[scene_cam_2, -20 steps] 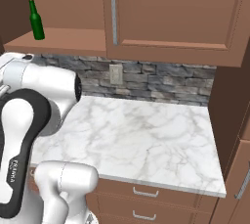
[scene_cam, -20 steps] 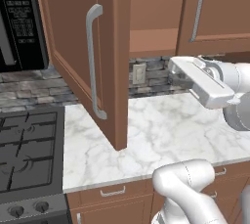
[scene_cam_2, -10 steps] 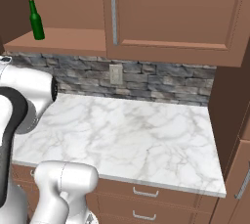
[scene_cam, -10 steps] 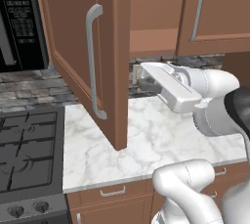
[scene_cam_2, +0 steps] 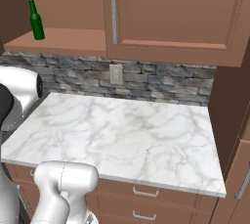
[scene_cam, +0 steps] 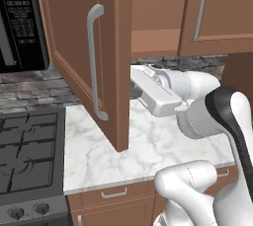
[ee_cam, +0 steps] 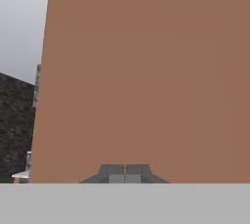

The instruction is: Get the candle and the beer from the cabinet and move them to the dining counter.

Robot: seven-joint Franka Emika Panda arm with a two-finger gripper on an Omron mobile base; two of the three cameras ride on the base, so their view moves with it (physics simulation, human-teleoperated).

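**Under the wall cabinet, a clenched gripper faces an open door**

Beneath the brown cabinet, the white arm reaches toward the swung-out door, one of two doors counted across the base views: this open one with a long silver bar handle, and a closed one to its right, seen in both base views. Each carries a single bar handle. In the hand view the gripper sits with its two dark tips pressed together, holding nothing, right up against the plain brown panel of the door. One beer, a green bottle with a red cap, stands upright on the cabinet's open shelf, near its left end and left of the closed door in the right base view. Below the cabinet runs one marble worktop backed by grey stone, with a single wall outlet under the closed door. Left of the open door hang one black microwave and, lower, one black stove.
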